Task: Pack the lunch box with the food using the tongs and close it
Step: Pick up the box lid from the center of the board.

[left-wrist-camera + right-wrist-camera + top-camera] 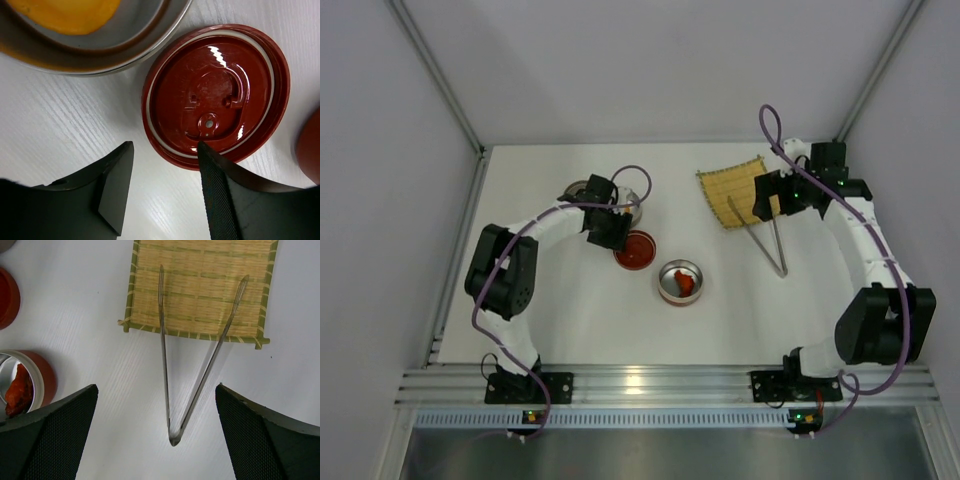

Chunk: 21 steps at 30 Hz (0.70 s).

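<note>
Right gripper (156, 387) stood wide apart above the tongs (166, 375); left gripper (165, 143) gaped beside the lid (215, 95). Slim tongs could skid if pinched off-centre.

Bright, even overhead light casts soft shadows, with white glare on the red lid (215, 95).

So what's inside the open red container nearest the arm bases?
One reddish food piece lies inside the red container, against its silvery lining. Whatever might sit beneath that piece is covered, and the right wrist view cuts off part of the interior.
</note>
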{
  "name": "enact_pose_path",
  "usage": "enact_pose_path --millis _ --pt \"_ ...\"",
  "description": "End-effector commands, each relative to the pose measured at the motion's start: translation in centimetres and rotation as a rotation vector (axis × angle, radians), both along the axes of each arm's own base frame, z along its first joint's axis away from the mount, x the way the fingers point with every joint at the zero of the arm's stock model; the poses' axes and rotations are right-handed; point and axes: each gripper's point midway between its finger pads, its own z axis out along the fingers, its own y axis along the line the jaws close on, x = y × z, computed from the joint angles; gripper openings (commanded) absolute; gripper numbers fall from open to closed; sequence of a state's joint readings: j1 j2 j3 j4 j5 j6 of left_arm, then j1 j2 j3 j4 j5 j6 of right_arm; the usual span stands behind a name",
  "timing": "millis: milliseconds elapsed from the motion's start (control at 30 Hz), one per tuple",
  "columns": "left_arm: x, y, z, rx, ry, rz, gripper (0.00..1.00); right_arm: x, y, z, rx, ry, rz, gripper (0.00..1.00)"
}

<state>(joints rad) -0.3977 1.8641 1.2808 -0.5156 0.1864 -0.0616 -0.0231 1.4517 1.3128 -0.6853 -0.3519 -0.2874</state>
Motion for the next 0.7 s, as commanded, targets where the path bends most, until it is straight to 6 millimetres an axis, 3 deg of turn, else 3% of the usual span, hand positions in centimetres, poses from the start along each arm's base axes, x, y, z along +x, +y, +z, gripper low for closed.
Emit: enact_pose_path --millis 0,167,267,500,533,567,633,667 --pt "1.9 -0.8 0.7 0.008 -0.066 0.022 0.59 -1.3 -0.1 -0.2 0.005 0.018 0.014 0.99" --pt "2.3 0.9 -0.8 0.109 -0.047 0.08 0.47 -1.7 0.4 0.3 0.029 0.007 0.025 0.99" --pt "2.1 1.5 -1.1 0.135 -0.042 0.085 0.46 -1.9 0.6 0.7 0.042 0.001 0.029 0.99" --pt "1.2 0.7 -2.2 0.108 0.029 0.06 0.22 -2.4 1.5 2.2 0.088 -0.025 0.048 0.99" --pt "1.2 0.2 -1.7 0.086 0.039 0.057 0.1 -2.6 1.7 2.7 0.098 -0.037 0.055 1.0" --pt "0.0 -0.3 -1.2 0.06 0.091 0.037 0.03 -2.8 2.3 3.2 0.127 -0.043 0.071 0.99" --pt "-0.6 -0.6 0.6 0.037 0.109 0.007 0.0 -3.2 2.9 4.0 0.157 -0.061 0.088 0.99" --pt "-0.9 -0.7 3.2 0.022 0.097 -0.008 0.0 -3.3 3.5 4.6 0.191 -0.071 0.106 0.99"
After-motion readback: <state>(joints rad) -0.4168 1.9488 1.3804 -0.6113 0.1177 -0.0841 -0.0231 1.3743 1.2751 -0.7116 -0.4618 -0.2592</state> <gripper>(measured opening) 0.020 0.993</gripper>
